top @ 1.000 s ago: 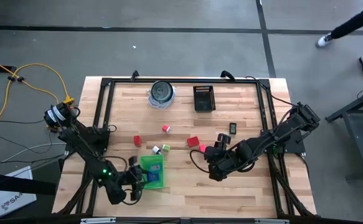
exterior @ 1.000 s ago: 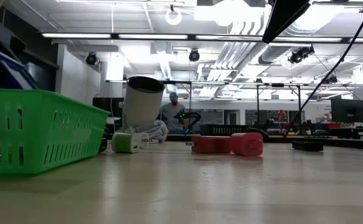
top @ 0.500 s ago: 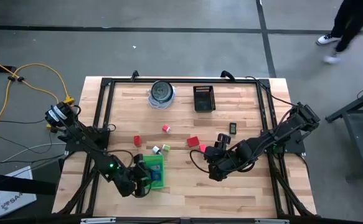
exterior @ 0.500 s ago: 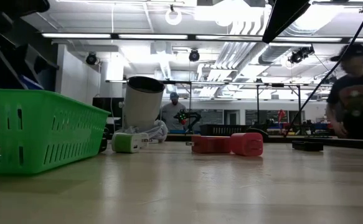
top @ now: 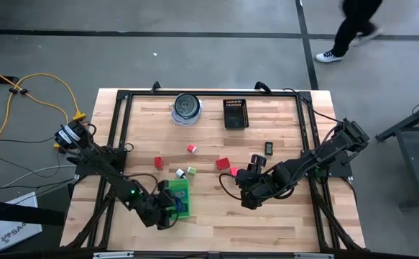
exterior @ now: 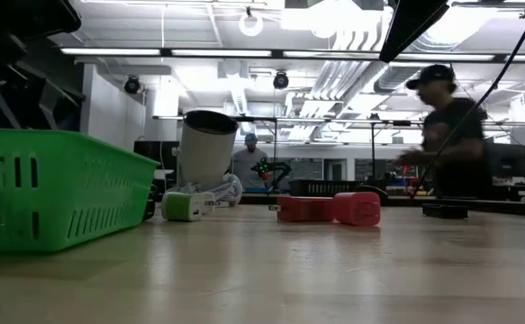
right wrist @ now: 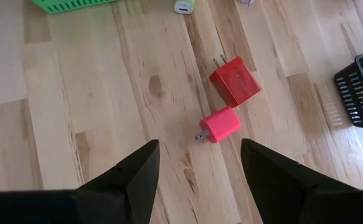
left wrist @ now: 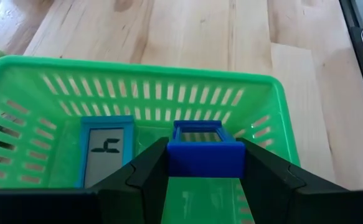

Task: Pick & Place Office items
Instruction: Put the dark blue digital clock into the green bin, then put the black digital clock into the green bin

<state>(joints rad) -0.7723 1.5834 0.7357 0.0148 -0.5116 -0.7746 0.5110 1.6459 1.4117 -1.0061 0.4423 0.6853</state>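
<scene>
1. Your left pincer (left wrist: 205,163) is hanging over the green basket (top: 175,185) near the worktop's (top: 216,216) front edge, its fingers closed on a blue rectangular piece (left wrist: 205,154) above the basket's inside.
2. A second blue piece with a grey display (left wrist: 106,149) is lying flat in the basket, beside the held one.
3. Your right pincer (right wrist: 200,163) is hovering with its jaws apart and nothing between them, above bare wood just beside a red plug block (right wrist: 234,81) and a pink plug block (right wrist: 220,126); there is open wood all around them.
4. Further small items are lying loose mid-worktop: a red block (top: 159,162), another red piece (top: 192,149), a white-and-green bit (top: 185,173) and a dark piece (top: 268,149).
5. A round clear-and-dark container (top: 187,106) and a black crate (top: 235,114) are standing by the far edge.
6. A person (exterior: 451,135) is passing behind the worktop, blurred.
7. From above, your left arm is covering part of the basket, so you cannot see all its contents there.
</scene>
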